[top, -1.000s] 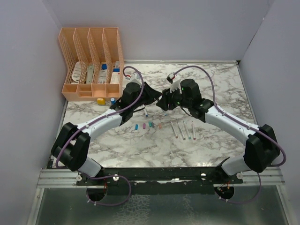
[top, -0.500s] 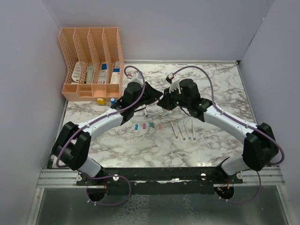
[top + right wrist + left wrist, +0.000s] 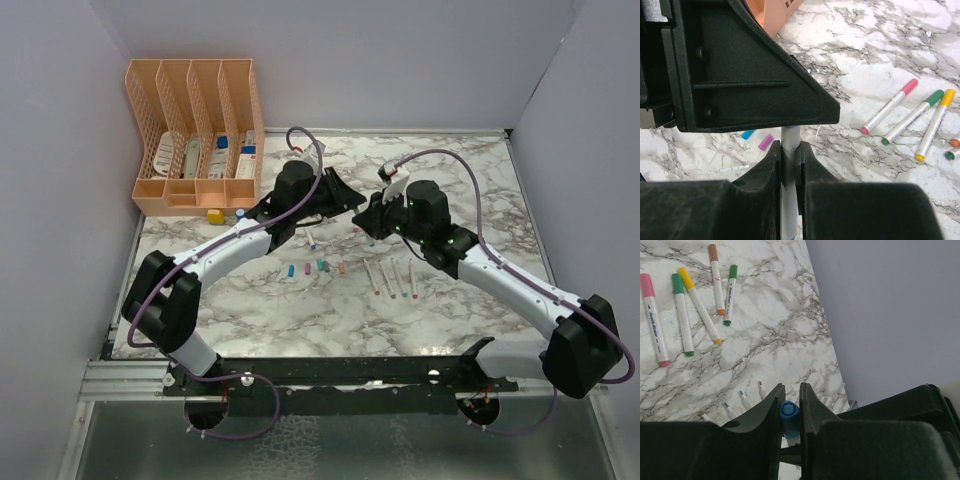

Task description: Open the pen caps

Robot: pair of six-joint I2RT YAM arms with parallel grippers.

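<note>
Marble desk (image 3: 470,190): a blue cap (image 3: 789,411) and a white pen (image 3: 790,134) are gripped just right of the rack (image 3: 195,130).
Your left claw (image 3: 791,389) is pinched narrow on the cap; your right claw (image 3: 789,149) clamps the pen, whose barrel runs up under the left one. The cap is still on the pen. Right of the rack and nearer you lie five loose caps (image 3: 307,268) and four bare pens (image 3: 398,277).

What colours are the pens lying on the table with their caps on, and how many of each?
Pink pen: 1
Green pens: 2
Yellow pen: 1
Orange pen: 1
Total: 5
</note>
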